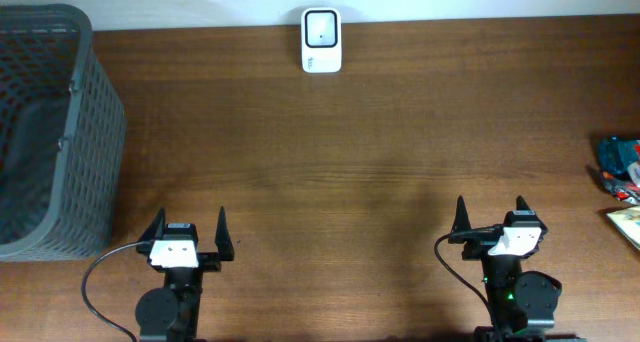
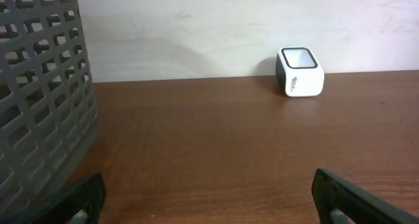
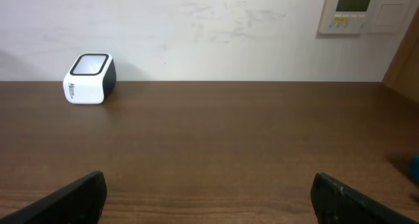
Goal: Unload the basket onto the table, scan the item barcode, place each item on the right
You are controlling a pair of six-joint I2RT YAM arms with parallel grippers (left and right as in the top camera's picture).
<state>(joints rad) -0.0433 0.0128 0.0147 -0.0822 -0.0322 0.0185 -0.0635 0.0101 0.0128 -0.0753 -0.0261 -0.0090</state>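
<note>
The left hand [image 1: 190, 218] and right hand [image 1: 490, 206] are spread wide; the blue packet [image 1: 620, 168] looks light and crinkly, so pinch its edge.

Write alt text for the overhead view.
An open, empty left gripper and right gripper wait at the near edge of a wooden table. A white scanner stands at the far edge, a grey basket left, packaged items right.

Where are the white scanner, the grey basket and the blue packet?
white scanner [image 1: 321, 40]: overhead view, its top face.
grey basket [image 1: 105, 142]: overhead view, its latticed right wall.
blue packet [image 1: 620, 168]: overhead view, its part showing at the frame's edge.
</note>
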